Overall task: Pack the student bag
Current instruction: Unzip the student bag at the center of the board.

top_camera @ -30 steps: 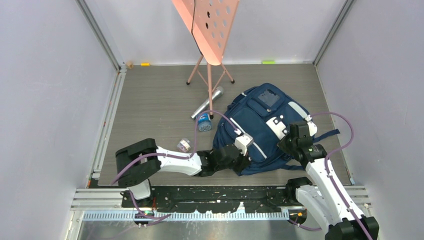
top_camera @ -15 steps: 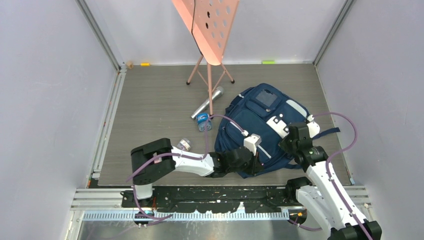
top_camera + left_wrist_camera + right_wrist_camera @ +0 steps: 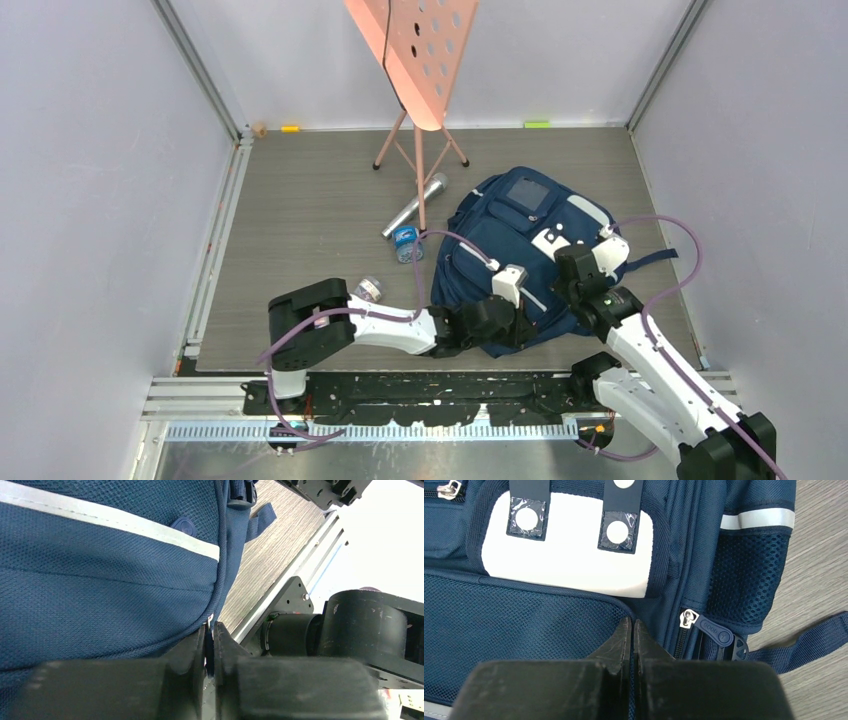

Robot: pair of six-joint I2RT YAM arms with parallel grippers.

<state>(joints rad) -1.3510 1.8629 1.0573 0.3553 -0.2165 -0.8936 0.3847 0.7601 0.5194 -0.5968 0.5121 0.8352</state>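
You have barely started, by my judgement: the student bag point(image 3: 520, 235) lies right of centre on the counter point(image 3: 300, 200), apparently zipped. The microphone point(image 3: 413, 204), blue can point(image 3: 405, 243) and small jar point(image 3: 369, 289) lie outside, to its left. Your left gripper point(image 3: 210, 630) and right gripper point(image 3: 633, 625) have their jaws closed against its fabric.

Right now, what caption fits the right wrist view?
Right gripper, shut, tips at the student bag's mesh panel, below a white patch, beside a zipper pull.

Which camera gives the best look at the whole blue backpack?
Top external: the student bag shows nearly whole, on the table. Left wrist shows navy fabric with a grey stripe; right wrist, a white patch, mesh and a zipper.
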